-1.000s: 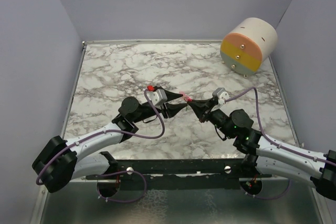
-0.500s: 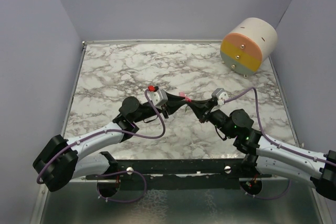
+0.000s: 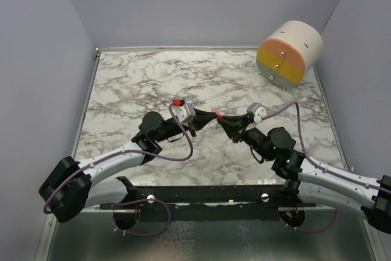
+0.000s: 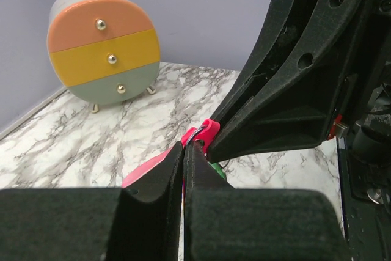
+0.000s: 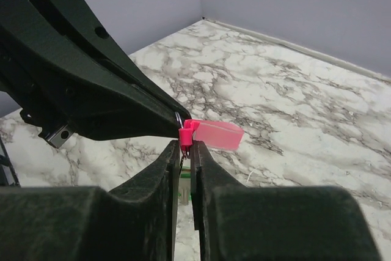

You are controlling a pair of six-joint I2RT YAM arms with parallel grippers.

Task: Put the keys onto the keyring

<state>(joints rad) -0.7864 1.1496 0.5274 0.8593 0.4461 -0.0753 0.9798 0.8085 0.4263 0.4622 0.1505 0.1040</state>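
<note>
The left tool has its fingers pressed flat together, with no gap between them. A thin loop of wire, the ring, shows right at their tips, against the head of the pink key. I cannot tell whether the fingers nip the ring or the key itself.

The right tool comes in from the other side, tip to tip with the left one. Its fingers leave only a narrow slot. The pink key's head sits clamped in that slot at the tips, and the flat pink blade sticks out sideways to the right in the right wrist view. Lower in the same slot a bit of the green key shows. It hangs just under the pink one, and how it is attached is hidden.

From above, the two tools meet over the middle of the marbled surface, and the keys are held up off it. Both arms reach in from the near edge.

A round drawer unit with peach, yellow and grey-green fronts stands at the far right corner, well apart from the tools.
</note>
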